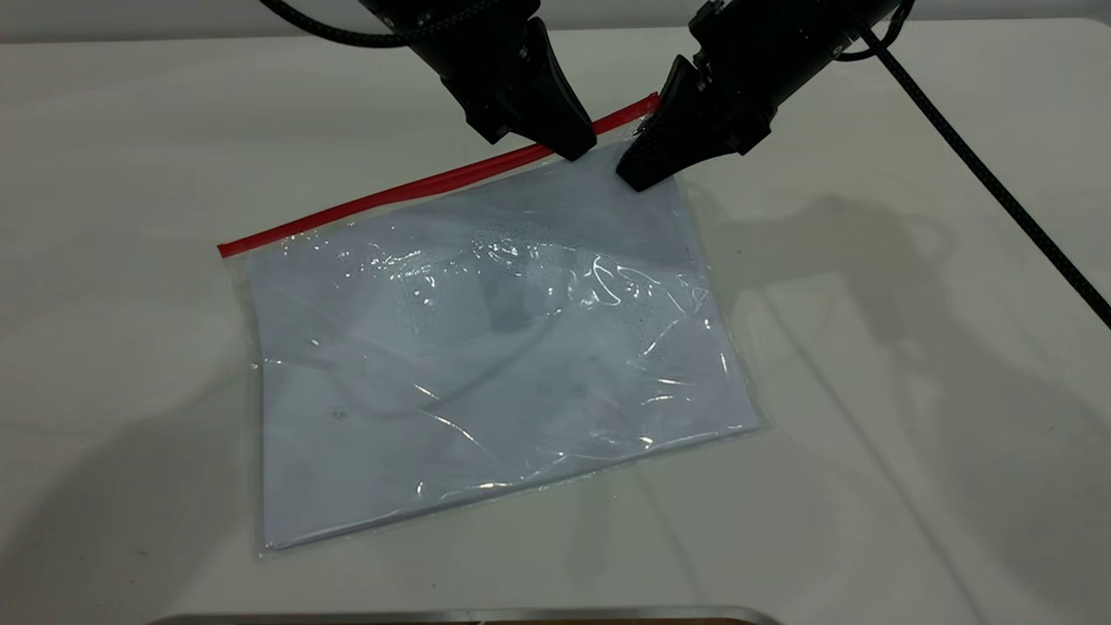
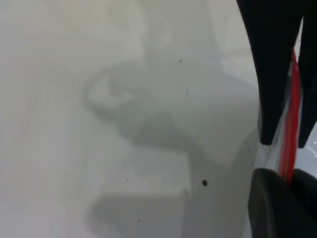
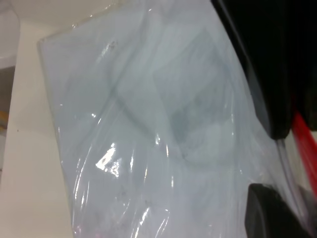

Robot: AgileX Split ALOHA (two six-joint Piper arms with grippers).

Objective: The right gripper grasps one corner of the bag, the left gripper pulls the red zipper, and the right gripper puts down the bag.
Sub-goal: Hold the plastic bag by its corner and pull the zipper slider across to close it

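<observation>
The bag (image 1: 486, 347) is held up at its zipper edge over the white table, clear plastic over white sheets. The red zipper (image 1: 391, 195) runs along its far edge. My left gripper (image 1: 575, 148) is shut on the red zipper near its right end. In the left wrist view the red strip (image 2: 292, 109) passes between its fingertips (image 2: 267, 203); the slider tab is hidden. My right gripper (image 1: 640, 172) is shut on the corner of the bag (image 1: 653, 111) just beside the left one. In the right wrist view the bag (image 3: 148, 124) spreads away from its finger (image 3: 267, 213).
The white table (image 1: 868, 391) surrounds the bag. The right arm's braided cable (image 1: 998, 200) runs across the right side. A metal edge (image 1: 469, 615) shows at the near side of the table. The two grippers stand very close to each other.
</observation>
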